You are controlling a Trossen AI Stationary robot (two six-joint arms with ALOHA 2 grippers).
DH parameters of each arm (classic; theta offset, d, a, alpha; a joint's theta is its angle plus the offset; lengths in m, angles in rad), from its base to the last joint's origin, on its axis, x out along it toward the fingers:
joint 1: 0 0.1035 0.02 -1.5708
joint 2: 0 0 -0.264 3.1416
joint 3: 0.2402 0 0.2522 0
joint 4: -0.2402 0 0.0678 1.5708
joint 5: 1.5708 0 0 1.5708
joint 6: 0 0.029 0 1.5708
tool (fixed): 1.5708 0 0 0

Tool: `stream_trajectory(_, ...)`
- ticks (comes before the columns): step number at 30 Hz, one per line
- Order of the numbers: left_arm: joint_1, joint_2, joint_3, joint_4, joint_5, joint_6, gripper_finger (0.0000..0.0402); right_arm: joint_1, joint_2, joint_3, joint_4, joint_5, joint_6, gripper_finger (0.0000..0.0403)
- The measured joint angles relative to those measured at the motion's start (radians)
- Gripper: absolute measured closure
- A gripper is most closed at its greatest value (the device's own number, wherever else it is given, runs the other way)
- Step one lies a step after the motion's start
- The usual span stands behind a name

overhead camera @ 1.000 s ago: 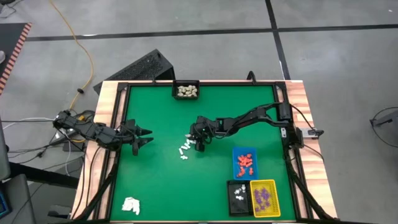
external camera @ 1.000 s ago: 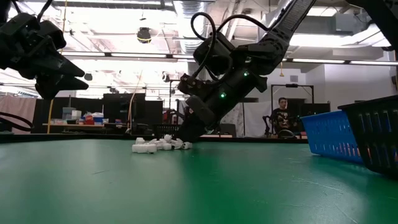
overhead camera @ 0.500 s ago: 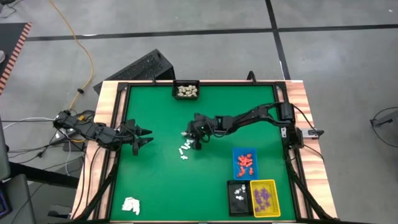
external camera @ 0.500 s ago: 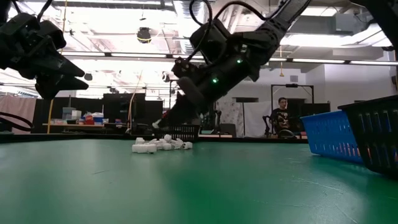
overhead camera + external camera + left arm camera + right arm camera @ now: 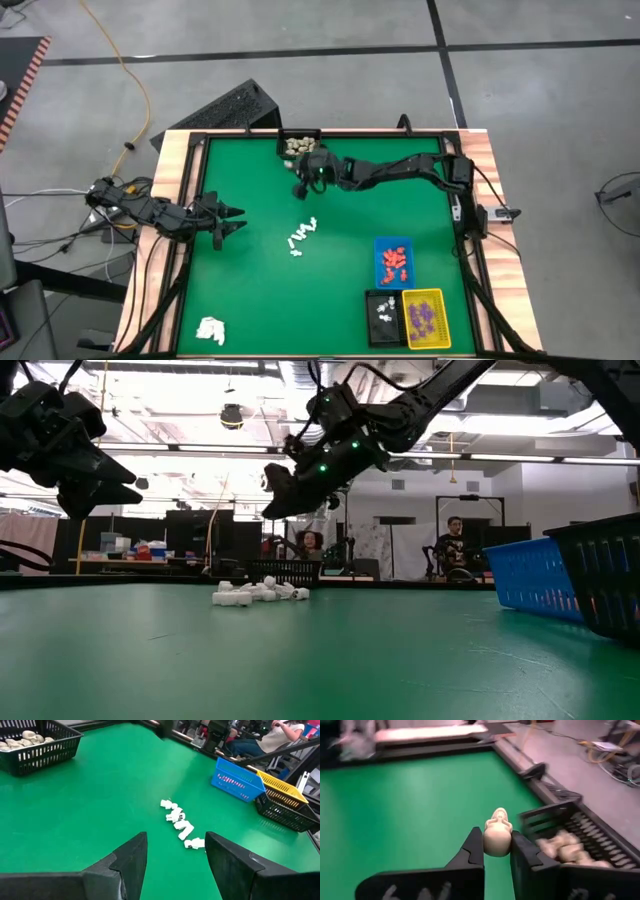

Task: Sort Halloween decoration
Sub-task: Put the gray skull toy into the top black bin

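Note:
My right gripper (image 5: 497, 845) is shut on a small cream skull figurine (image 5: 497, 836), one piece of the Halloween decoration. In the high view it (image 5: 302, 186) hangs above the mat just in front of the black tray (image 5: 299, 146) of cream pieces at the far edge. A cluster of white pieces (image 5: 300, 236) lies on the green mat at the centre. My left gripper (image 5: 176, 840) stands open above the table's left side (image 5: 235, 220), with nothing between its fingers. My right gripper pinches the cream skull by its two sides (image 5: 490, 842) between its two fingertips. The fingers slant slightly downward, reaching from the table's right toward the far left. The skull sits at the free ends of the fingers, lifted well clear of the mat.
At the near right stand a blue tray (image 5: 393, 260) with orange-red pieces, a black tray (image 5: 381, 315) with white pieces and a yellow tray (image 5: 424, 318) with purple ones. A white wad (image 5: 210, 329) lies at the near left corner. People sit in the room behind.
My right gripper has risen from beside the white cluster and swung toward the table's far edge, close to the black tray of cream pieces. It has tipped from steeply downward to nearly level. The white cluster lies where it was.

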Motion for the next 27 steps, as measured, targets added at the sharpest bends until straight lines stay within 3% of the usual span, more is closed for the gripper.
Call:
stream_trajectory(7, 0.0, 0.0, 0.0, 0.0, 0.0, 0.015, 0.0213, -0.107, 0.025, 0.016, -0.005, -0.003, 0.146, 0.0356)
stream_trajectory(15, 0.0, 0.0, 0.0, 0.0, -0.001, 0.024, 0.0213, -0.186, 0.029, 0.015, -0.139, -0.023, 0.278, 0.0354)
stream_trajectory(18, 0.0, 0.0, 0.0, 0.0, -0.005, 0.026, 0.0213, -0.199, 0.029, 0.015, -0.137, -0.07, 0.28, 0.0338)
stream_trajectory(27, 0.0, 0.0, 0.0, 0.0, -0.025, 0.025, 0.0213, -0.196, 0.029, 0.015, -0.138, -0.072, 0.281, 0.0249)
